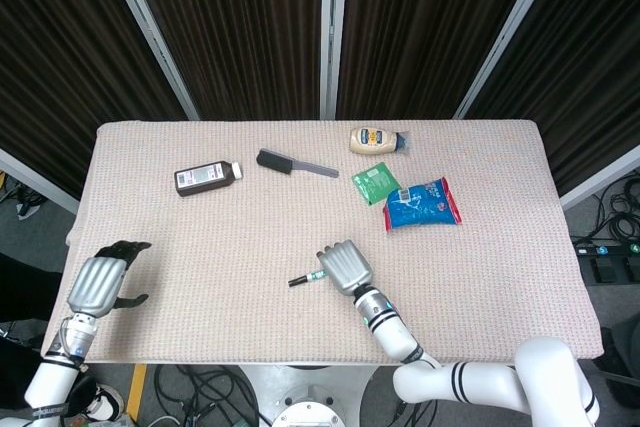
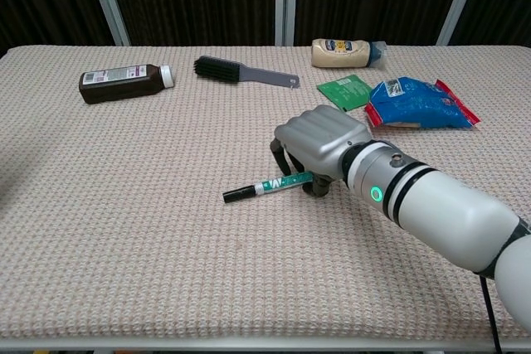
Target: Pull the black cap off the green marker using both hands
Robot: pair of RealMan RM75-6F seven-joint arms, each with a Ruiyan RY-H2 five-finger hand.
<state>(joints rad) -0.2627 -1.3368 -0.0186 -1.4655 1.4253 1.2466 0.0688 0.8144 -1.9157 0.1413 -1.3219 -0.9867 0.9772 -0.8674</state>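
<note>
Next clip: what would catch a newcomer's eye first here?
The right robot hand near the table's middle, curled over the green marker with a black cap lying on the beige woven cloth. Then the bright blue snack bag at the far right, and the left robot hand idle over the table's left side.

Brown bottle [image 1: 208, 178] far left, black brush [image 1: 295, 163] beside it; mayonnaise bottle [image 1: 378, 139], green packet [image 1: 376, 183], blue bag [image 1: 421, 203] right.
</note>
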